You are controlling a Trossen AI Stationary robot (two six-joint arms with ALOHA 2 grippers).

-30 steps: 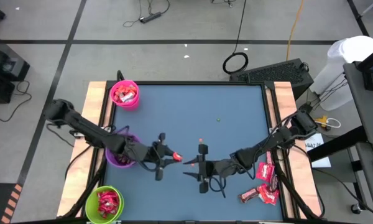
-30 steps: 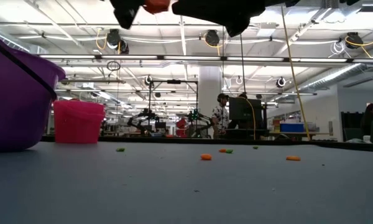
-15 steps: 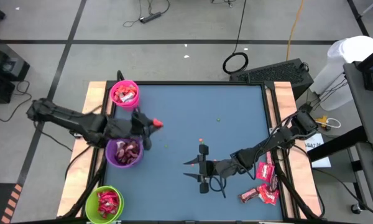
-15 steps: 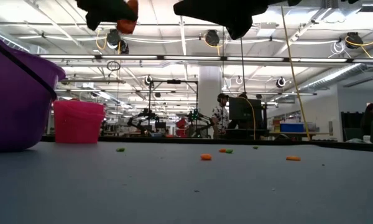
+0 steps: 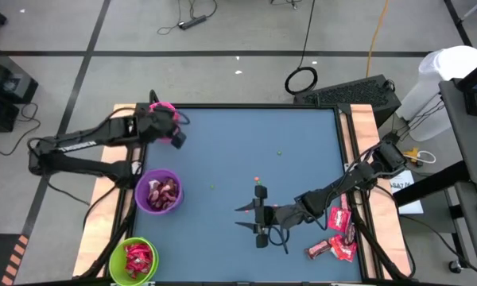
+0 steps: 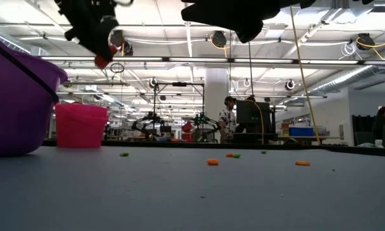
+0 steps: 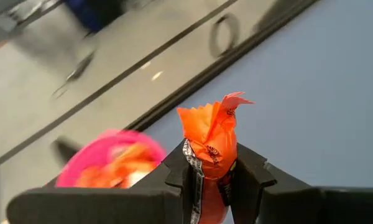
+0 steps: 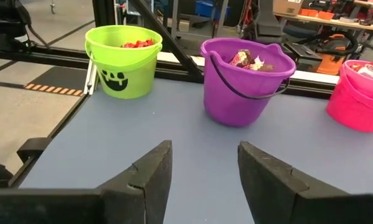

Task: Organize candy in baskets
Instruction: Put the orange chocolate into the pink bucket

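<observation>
My left gripper (image 5: 176, 135) hangs over the near right rim of the pink basket (image 5: 164, 106) at the table's far left, shut on an orange-red wrapped candy (image 7: 212, 130). In the low view the candy (image 6: 102, 61) shows high above the pink basket (image 6: 81, 126). The purple basket (image 5: 160, 193) and the green basket (image 5: 133, 260) stand along the left edge, both with candy inside. My right gripper (image 5: 255, 213) hovers open above the table's middle near part, holding nothing. My left gripper pinches the candy's lower body (image 7: 206, 180) between its two fingers. The wrapper's twisted end (image 7: 227, 102) sticks out past the fingertips. The fingers slant downward toward the pink basket. The candy is lifted clear of the table.
A pile of red wrapped candy (image 5: 339, 234) lies at the table's near right edge. Small orange and green specks (image 6: 212, 161) dot the blue tabletop. The right wrist view shows the green (image 8: 123, 59), purple (image 8: 245, 81) and pink (image 8: 363, 93) baskets in a row.
My left gripper has swung from the table's middle toward the far left, past the purple basket to the pink basket, rising and tipping its fingers downward. The candy has travelled with it, held clear of the table.
</observation>
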